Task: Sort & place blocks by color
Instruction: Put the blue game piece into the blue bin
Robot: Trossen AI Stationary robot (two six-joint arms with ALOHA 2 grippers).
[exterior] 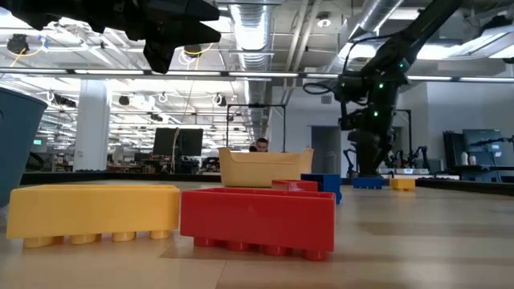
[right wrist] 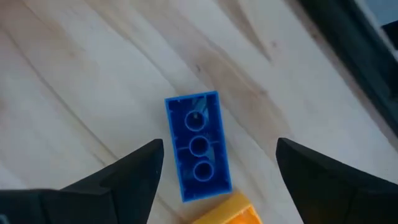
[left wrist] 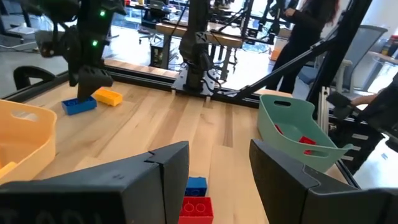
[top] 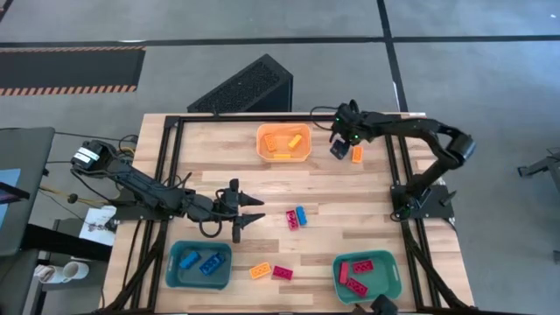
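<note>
My right gripper (top: 339,147) hangs open near the table's far right, fingers pointing down. In the right wrist view, my right gripper (right wrist: 219,149) stands above and on either side of a blue block (right wrist: 198,146) lying studs-down on the wood, without touching it. An orange block (top: 357,154) lies right beside it. My left gripper (top: 255,211) is open above the table's middle left, pointing at a red and blue pair (top: 296,217), seen also as the blue block (left wrist: 196,184) and red block (left wrist: 198,209). An orange and a red block (top: 269,271) lie near the front edge.
An orange bin (top: 283,143) with orange blocks stands at the far middle. A teal bin (top: 199,265) with blue blocks is front left; another teal bin (top: 367,276) with red blocks is front right. A black frame (top: 171,149) borders the table. A person shows beyond the table (left wrist: 305,25).
</note>
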